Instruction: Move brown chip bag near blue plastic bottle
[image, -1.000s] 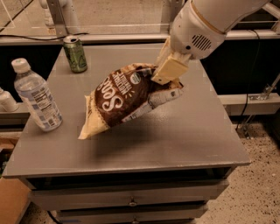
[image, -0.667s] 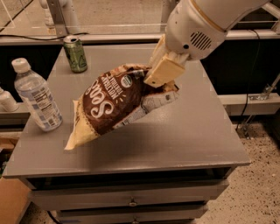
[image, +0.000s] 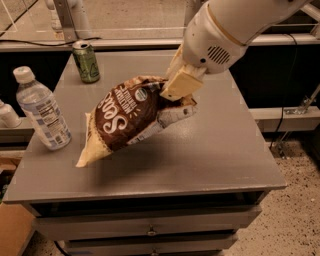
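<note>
The brown chip bag (image: 127, 120) hangs tilted over the middle of the grey table (image: 215, 150), its cream lower end low at the left near the tabletop. My gripper (image: 177, 87) is shut on the bag's upper right end and holds it up. The blue plastic bottle (image: 42, 110), clear with a white cap and a blue-and-white label, stands at the table's left edge, a short gap left of the bag's lower end.
A green drink can (image: 86, 62) stands at the table's back left corner. The table has drawers below its front edge (image: 150, 231). A cardboard box (image: 12, 230) sits on the floor at the lower left. Rails run behind the table.
My gripper has carried the bag leftward, toward the bottle. The bag's lower end now hangs closer to the bottle. The bottle and the can have not moved.
</note>
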